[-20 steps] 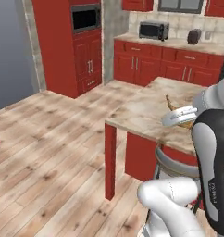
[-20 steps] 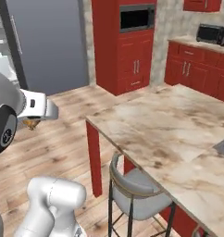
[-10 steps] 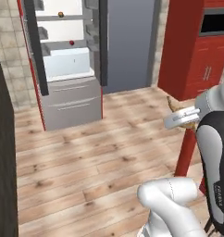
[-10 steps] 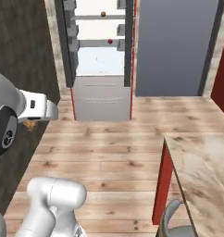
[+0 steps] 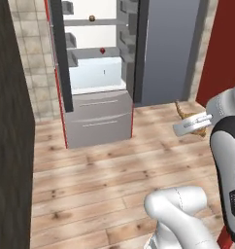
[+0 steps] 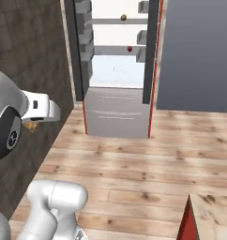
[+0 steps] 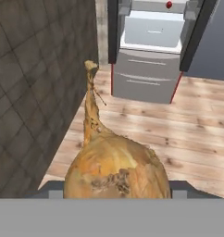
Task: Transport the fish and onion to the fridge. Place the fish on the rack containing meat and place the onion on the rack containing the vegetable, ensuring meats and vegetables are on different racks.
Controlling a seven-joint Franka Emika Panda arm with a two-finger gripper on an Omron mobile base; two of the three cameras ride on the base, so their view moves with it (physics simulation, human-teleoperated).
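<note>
Onion (image 7: 117, 173) sits clamped in the gripper (image 7: 117, 192), jaws spread wide around the bulb, stalk pointing forward. Ahead and higher stands the open fridge (image 5: 97, 73); its lower shelf, where the red vegetable (image 5: 102, 50) rests, lies well apart from the hand.

Light wood plank floor (image 6: 148, 164) runs up to open fridge (image 5: 97, 78), the landmark. Dark tiled wall (image 6: 26, 56) left of fridge; beige stone tile strip (image 5: 34, 63) between wall and fridge. Grey fridge door (image 6: 200, 51) stands right of fridge. Red cabinet (image 5: 224, 48) further right. Corner of beige stone-topped desk (image 6: 214, 215) with red leg well in front of fridge. Even, flat light.
</note>
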